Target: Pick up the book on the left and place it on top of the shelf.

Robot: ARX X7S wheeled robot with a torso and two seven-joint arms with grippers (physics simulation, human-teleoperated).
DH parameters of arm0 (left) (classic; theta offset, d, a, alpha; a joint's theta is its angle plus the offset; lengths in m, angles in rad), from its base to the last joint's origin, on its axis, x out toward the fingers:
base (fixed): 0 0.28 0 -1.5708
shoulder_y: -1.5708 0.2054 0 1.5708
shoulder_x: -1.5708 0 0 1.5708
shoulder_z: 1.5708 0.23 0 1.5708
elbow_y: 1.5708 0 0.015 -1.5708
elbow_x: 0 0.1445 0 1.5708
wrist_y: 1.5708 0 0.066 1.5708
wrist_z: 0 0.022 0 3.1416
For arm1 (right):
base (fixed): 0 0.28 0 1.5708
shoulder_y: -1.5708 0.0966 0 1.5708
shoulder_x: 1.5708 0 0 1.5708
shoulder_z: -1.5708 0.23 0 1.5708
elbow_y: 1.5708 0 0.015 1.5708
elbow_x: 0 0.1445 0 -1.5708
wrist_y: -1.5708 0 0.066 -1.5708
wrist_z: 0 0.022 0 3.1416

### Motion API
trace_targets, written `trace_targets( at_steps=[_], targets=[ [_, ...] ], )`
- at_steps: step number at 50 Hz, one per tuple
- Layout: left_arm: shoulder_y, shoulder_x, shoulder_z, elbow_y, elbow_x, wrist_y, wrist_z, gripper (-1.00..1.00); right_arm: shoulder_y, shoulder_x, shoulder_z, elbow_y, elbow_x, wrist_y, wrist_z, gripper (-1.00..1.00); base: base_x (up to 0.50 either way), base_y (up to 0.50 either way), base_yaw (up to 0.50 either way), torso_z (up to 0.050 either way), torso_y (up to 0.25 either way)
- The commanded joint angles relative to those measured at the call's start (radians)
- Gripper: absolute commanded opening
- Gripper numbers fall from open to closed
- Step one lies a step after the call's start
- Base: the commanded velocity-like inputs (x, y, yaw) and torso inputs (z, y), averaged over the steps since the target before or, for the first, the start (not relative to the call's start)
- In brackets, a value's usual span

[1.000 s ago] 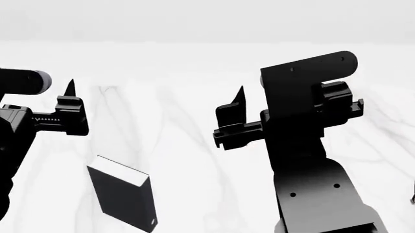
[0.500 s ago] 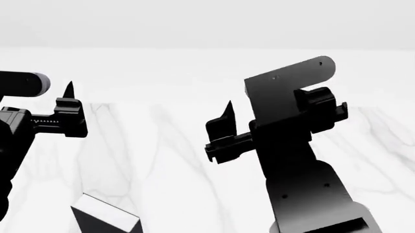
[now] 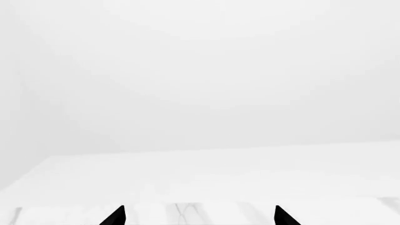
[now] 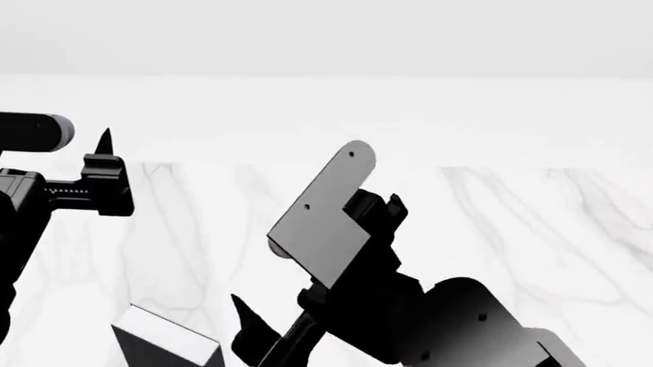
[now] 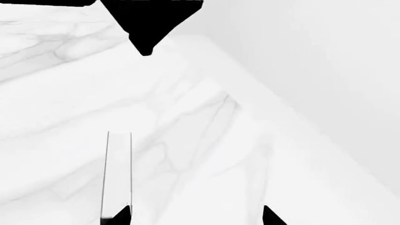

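Bench (image 4: 531, 229): white marble with grey veining, fills most of the head view; pale blank wall behind it.

Right arm (image 4: 459, 329): large black link low at centre-right of the head view, a grey flat bracket plate (image 4: 321, 222) tilted above it. Right hand (image 4: 250, 329) points down and toward the robot's left, low over the bench. Wrist view shows two dark finger tips (image 5: 119, 215) set well apart with bare marble between them; hand open, nothing held.

Left arm (image 4: 30, 199): at the left edge of the head view, raised. Left hand (image 3: 198, 216) aims level across the bench toward the wall; two finger tips (image 3: 115, 216) spread wide, nothing between them, open and empty.

Book (image 4: 168, 344): dark charcoal cover, white page edge facing up. Lies on the bench at the bottom left of the head view, mostly cut off by the frame edge. Visible top edge runs diagonally, from far-left toward near-right. Full long axis: cannot tell. It sits below the left hand and just left of the right hand's tips, not touched by either

Thin pale upright slab edge (image 5: 117, 173) shows near one right finger tip in the right wrist view; what it is, cannot tell
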Motion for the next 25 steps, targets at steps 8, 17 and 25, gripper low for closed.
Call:
trace_targets(
  at_steps=[8,17,25],
  targets=[
    [0.002,-0.005,0.001,-0.010,-0.007,0.008,-0.005,1.00,-0.012,0.027,-0.074,0.000,0.022,-0.028,-0.073,1.00,0.00,0.00,0.00,0.000,0.000],
    [0.001,-0.007,0.004,-0.017,-0.009,0.013,-0.007,1.00,-0.017,0.019,-0.087,0.024,0.019,-0.049,-0.077,1.00,0.00,0.00,0.00,0.000,0.000],
    [-0.002,-0.010,0.008,-0.013,-0.012,0.008,-0.010,1.00,-0.019,-0.020,-0.120,0.106,0.006,-0.107,-0.090,1.00,0.00,0.00,0.00,0.000,0.000]
  ],
)
